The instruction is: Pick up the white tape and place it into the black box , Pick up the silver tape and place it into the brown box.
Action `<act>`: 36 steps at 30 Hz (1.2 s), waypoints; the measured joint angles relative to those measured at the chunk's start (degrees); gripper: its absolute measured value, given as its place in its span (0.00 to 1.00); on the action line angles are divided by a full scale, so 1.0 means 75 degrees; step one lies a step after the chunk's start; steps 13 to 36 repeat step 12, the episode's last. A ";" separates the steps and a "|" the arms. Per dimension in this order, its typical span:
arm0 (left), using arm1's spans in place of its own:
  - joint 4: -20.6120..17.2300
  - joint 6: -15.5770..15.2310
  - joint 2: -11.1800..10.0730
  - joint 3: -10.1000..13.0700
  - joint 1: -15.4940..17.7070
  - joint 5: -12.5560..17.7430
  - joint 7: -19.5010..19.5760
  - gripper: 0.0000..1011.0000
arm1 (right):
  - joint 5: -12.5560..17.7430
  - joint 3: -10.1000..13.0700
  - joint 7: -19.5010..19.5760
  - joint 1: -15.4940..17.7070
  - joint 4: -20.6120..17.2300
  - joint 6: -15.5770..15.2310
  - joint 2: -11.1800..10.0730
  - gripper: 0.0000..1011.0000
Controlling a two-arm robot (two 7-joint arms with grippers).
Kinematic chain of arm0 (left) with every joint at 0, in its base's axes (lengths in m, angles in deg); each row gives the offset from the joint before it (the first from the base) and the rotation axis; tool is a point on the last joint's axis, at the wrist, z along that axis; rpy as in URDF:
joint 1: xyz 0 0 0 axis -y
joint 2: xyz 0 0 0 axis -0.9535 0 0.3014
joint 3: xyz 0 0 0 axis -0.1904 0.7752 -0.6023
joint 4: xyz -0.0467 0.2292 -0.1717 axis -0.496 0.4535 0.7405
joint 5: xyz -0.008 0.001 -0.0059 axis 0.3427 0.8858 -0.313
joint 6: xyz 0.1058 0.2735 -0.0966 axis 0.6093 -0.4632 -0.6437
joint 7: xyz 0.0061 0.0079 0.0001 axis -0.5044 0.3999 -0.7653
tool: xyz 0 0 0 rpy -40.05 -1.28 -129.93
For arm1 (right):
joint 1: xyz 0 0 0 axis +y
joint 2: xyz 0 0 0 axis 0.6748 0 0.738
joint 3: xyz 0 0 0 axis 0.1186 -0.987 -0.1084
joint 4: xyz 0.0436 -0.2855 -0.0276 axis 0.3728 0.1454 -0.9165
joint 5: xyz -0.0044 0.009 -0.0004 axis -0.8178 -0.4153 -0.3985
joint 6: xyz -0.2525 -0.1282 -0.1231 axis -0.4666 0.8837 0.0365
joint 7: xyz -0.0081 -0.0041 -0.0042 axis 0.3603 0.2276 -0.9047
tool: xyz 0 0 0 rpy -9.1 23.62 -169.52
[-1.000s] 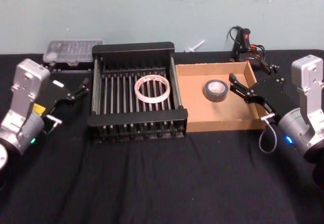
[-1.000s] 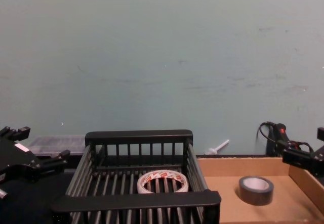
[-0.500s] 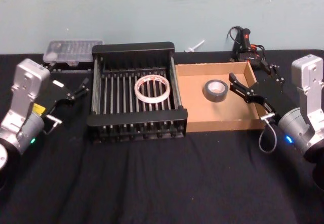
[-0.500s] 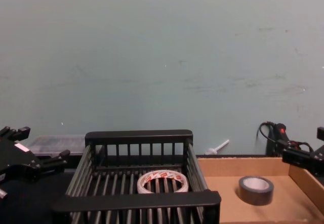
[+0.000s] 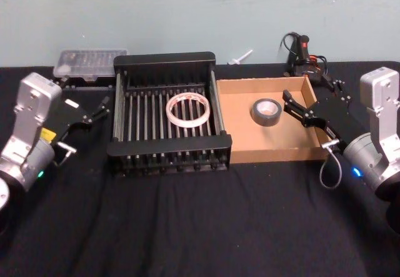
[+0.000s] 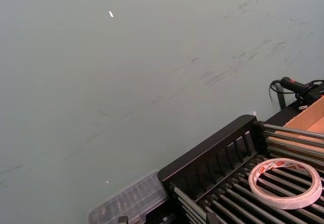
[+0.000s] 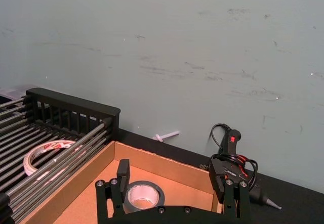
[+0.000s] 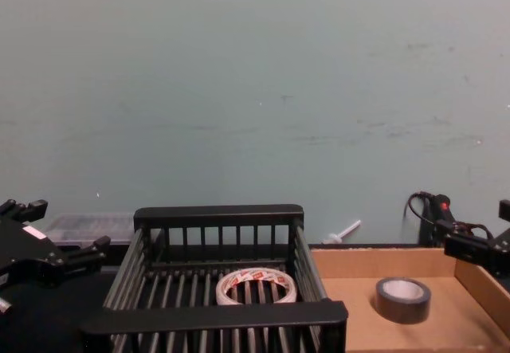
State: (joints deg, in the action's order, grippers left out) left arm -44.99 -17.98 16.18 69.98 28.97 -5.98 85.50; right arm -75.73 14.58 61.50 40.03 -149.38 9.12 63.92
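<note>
The white tape lies flat on the slats inside the black box, and shows again as a white tape in the left wrist view and a white tape in the chest view. The silver tape rests on the floor of the brown box, near its middle; the right wrist view has the silver tape just beyond the fingers. My left gripper hovers left of the black box, open with nothing in it. My right gripper hangs open over the brown box's right wall.
A clear plastic case sits behind the black box's left corner. A black glue gun with cables lies behind the brown box. A small white piece is by the wall. Black cloth covers the table's front.
</note>
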 joint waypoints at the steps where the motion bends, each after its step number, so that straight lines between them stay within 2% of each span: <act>1: 0.0000 0.0000 0.0000 0.0000 0.0000 0.0000 0.0000 0.99 | 0.0000 0.0000 0.0000 0.0000 0.0000 0.0000 0.0000 0.99; 36: 0.0000 0.0000 0.0000 0.0000 0.0000 0.0000 0.0000 0.99 | 0.0001 0.0000 0.0000 0.0000 0.0000 0.0001 0.0000 0.99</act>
